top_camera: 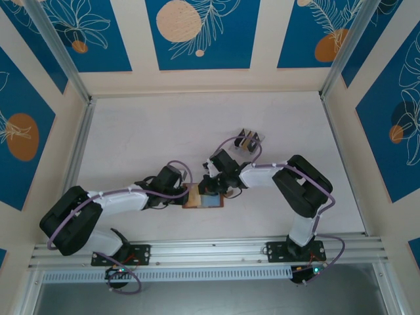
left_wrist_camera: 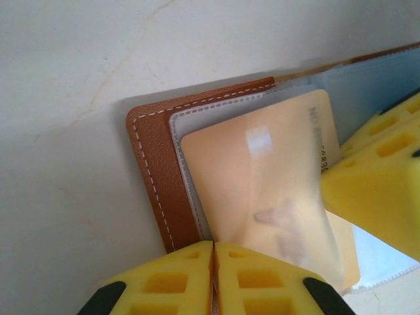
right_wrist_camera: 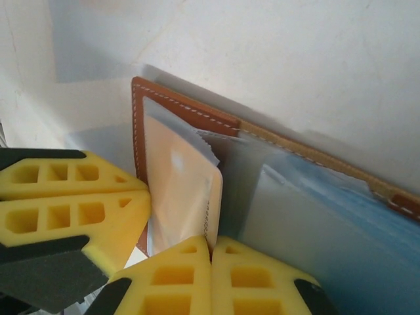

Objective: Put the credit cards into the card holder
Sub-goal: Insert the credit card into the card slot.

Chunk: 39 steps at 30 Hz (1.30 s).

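Observation:
The card holder (top_camera: pixel 205 199) lies open on the table between both arms, brown leather (left_wrist_camera: pixel 154 164) with clear inner sleeves. A tan credit card (left_wrist_camera: pixel 262 177) sits partly inside the left sleeve, under the plastic. My left gripper (left_wrist_camera: pixel 213 252) is shut on the holder's left edge at that sleeve. My right gripper (right_wrist_camera: pixel 211 252) is shut on the tan card's (right_wrist_camera: pixel 177 190) end edge, right beside the left gripper's yellow fingers (right_wrist_camera: pixel 72 210). In the top view the left gripper (top_camera: pixel 187 195) and the right gripper (top_camera: pixel 211 187) meet over the holder.
A small clear tray (top_camera: pixel 250 141) with dark items stands behind the right arm's wrist. The holder's right half carries bluish clear sleeves (right_wrist_camera: pixel 315 216). White table (top_camera: pixel 144 138) spreads around, with frame rails along the sides.

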Each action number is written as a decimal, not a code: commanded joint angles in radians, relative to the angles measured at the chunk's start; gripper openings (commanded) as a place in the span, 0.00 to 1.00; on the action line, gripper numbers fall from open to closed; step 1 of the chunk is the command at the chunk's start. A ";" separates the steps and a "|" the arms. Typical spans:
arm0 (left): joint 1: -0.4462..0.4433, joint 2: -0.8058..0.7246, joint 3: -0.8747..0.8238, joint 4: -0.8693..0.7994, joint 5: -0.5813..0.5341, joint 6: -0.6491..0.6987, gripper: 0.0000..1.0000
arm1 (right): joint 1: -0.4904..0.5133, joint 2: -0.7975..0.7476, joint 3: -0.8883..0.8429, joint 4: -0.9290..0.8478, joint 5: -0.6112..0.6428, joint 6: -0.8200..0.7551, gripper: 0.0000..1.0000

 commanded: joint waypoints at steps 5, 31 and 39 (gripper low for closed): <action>0.003 0.018 -0.019 -0.033 0.010 -0.020 0.09 | 0.034 -0.076 0.026 -0.176 0.042 -0.056 0.31; 0.002 0.011 -0.010 -0.062 0.032 -0.031 0.09 | 0.121 0.007 0.210 -0.483 0.327 -0.126 0.00; 0.002 -0.001 -0.057 -0.017 0.041 -0.031 0.08 | 0.159 0.057 0.215 -0.436 0.300 -0.104 0.01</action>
